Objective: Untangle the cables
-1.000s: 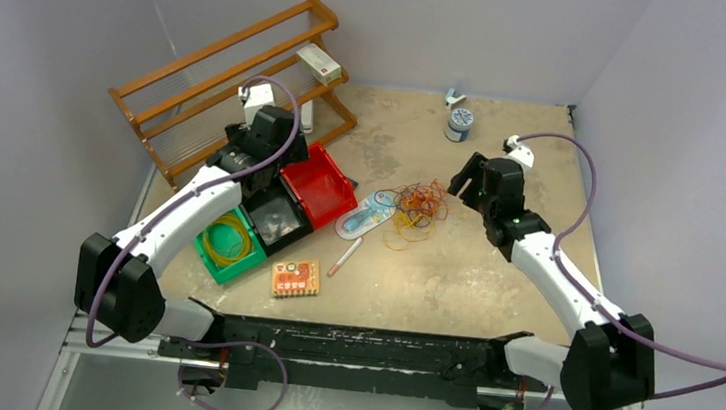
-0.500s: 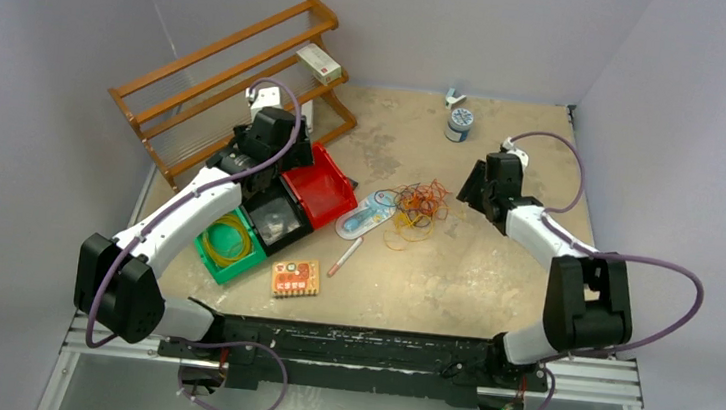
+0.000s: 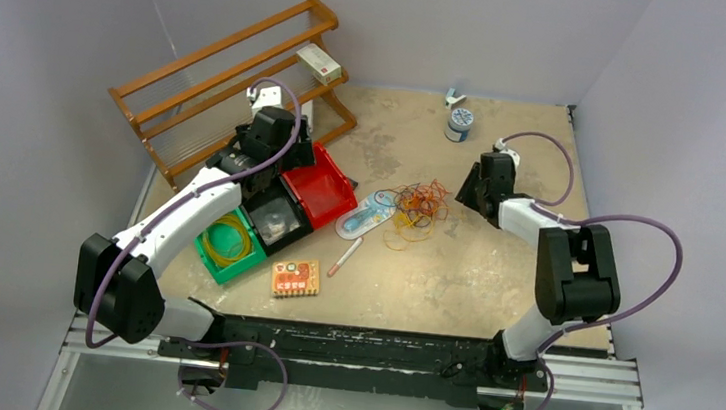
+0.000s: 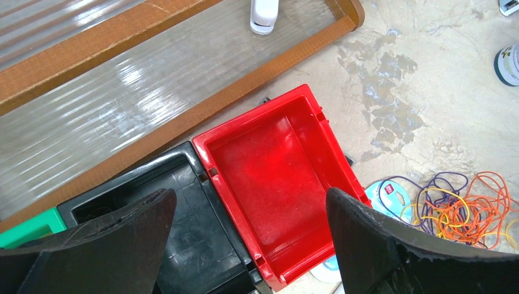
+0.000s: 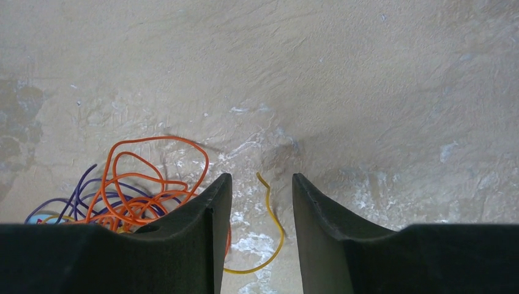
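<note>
The cables [image 3: 419,208] lie in a tangle of orange, yellow and purple loops mid-table. The left wrist view has them at its lower right [image 4: 468,211]. My right gripper [image 3: 468,190] sits low just right of the tangle. In the right wrist view its jaws [image 5: 262,177] stand partly closed but open around a loose yellow cable end [image 5: 272,211], not touching it; orange loops [image 5: 138,184] lie left of the left finger. My left gripper [image 3: 272,171] hangs wide open and empty over the red bin [image 4: 257,113] and black bin [image 4: 153,168].
A green bin [image 3: 208,255] holding a coiled yellow cable [image 3: 228,239] stands beside the black bin [image 3: 277,219]. A wooden rack [image 3: 221,71] fills the back left. A blue-white packet [image 3: 366,212], pen [image 3: 344,256], orange box [image 3: 295,277] and jar [image 3: 459,124] lie around.
The right arm has folded back at the elbow while its gripper came down beside the tangle and its jaws narrowed. The left arm has hardly moved.
</note>
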Controlling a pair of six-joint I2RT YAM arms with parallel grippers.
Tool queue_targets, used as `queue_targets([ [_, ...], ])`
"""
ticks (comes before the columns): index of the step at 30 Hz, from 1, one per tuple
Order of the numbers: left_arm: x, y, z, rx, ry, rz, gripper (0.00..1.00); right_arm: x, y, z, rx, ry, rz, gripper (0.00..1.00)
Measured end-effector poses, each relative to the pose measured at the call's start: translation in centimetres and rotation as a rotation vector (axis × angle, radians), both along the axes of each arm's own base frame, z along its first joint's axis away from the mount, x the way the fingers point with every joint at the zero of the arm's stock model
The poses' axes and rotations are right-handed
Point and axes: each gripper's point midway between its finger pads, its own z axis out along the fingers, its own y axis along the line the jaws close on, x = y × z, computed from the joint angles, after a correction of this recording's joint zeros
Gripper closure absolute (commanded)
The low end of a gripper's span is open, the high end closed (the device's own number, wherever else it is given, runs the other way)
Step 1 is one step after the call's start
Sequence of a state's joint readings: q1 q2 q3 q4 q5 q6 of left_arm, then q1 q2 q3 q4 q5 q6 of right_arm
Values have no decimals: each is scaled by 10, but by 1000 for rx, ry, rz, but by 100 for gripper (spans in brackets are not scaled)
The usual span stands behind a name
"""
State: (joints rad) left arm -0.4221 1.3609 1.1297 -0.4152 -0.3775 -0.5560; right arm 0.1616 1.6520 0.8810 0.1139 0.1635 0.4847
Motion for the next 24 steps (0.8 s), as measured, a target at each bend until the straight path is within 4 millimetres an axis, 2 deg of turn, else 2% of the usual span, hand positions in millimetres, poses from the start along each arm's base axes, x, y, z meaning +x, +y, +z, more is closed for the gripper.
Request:
queue_targets([
  [7, 0, -1, 1, -4, -3, -4, 10, 1, 0, -7, -5, 9, 3, 71],
  [10, 0, -1, 3, -8, -7, -6, 11, 1, 0, -9, -9, 12, 4, 72],
  [20, 1, -3, 8, -20, -27, -10, 14, 5, -5, -7, -34, -5, -4, 85],
  [22, 1, -3, 8, -22, -31, -10, 14, 6, -5, -6, -37, -10, -2, 89],
  [24, 1, -3, 7, -24, -33, -12, 14, 7, -5, -5, -38, -18, 0, 98],
])
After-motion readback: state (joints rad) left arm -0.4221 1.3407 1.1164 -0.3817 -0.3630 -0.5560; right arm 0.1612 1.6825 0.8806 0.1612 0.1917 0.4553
